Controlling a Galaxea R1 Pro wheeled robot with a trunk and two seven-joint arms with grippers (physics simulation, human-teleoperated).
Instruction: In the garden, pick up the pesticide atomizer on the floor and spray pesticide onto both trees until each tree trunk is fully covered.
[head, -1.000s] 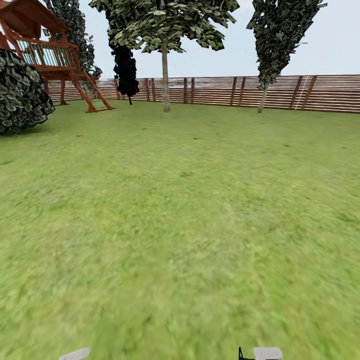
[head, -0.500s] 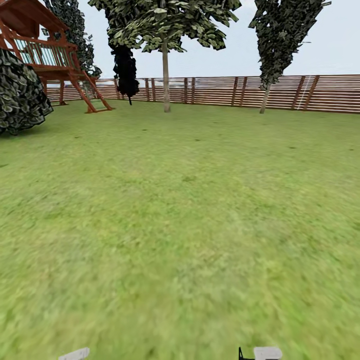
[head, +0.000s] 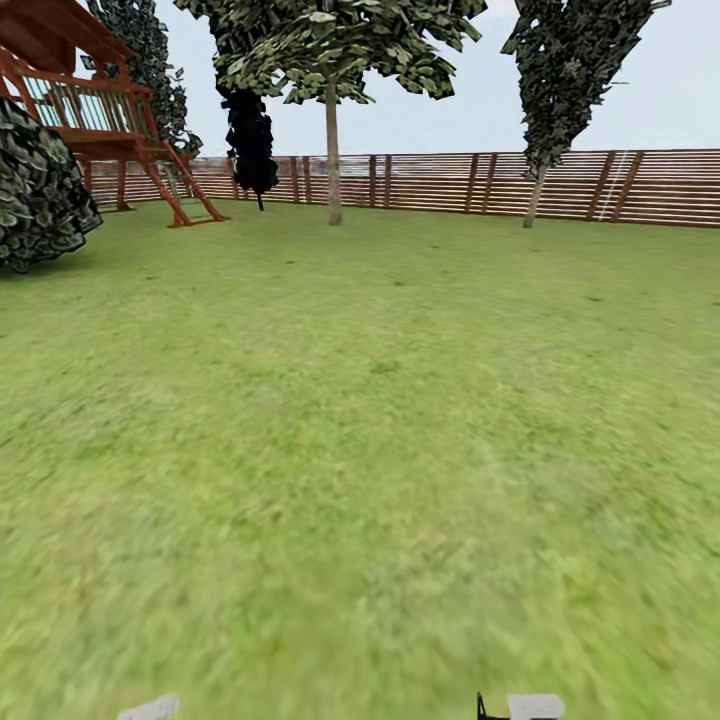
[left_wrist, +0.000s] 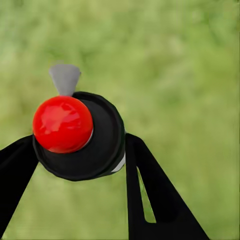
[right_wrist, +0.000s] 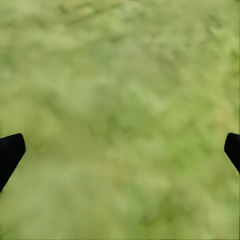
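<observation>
In the left wrist view my left gripper (left_wrist: 80, 150) is shut on the pesticide atomizer (left_wrist: 95, 145). Its black round cap carries a red button (left_wrist: 62, 124) and a grey nozzle (left_wrist: 65, 79), and blurry green floor (left_wrist: 190, 75) lies beneath. My right gripper (right_wrist: 120, 150) is open over bare grass, with only its two black fingertips (right_wrist: 10, 150) showing at the edges. In the head view a tall tree stands far ahead at the fence, with a straight bare tan trunk (head: 333, 160). No pesticide cloud is visible.
A brown slatted fence (head: 450, 182) closes the far side of the lawn (head: 380, 420). A wooden play tower (head: 95, 110) and a dark bush (head: 35, 190) stand at the far left. A thin-trunked dark-leaved tree (head: 570, 80) is at the far right.
The whole head view has shifted slightly: the bush slides left and the trees drift right, so the camera is moving over the lawn. The arms hold their places in the view.
</observation>
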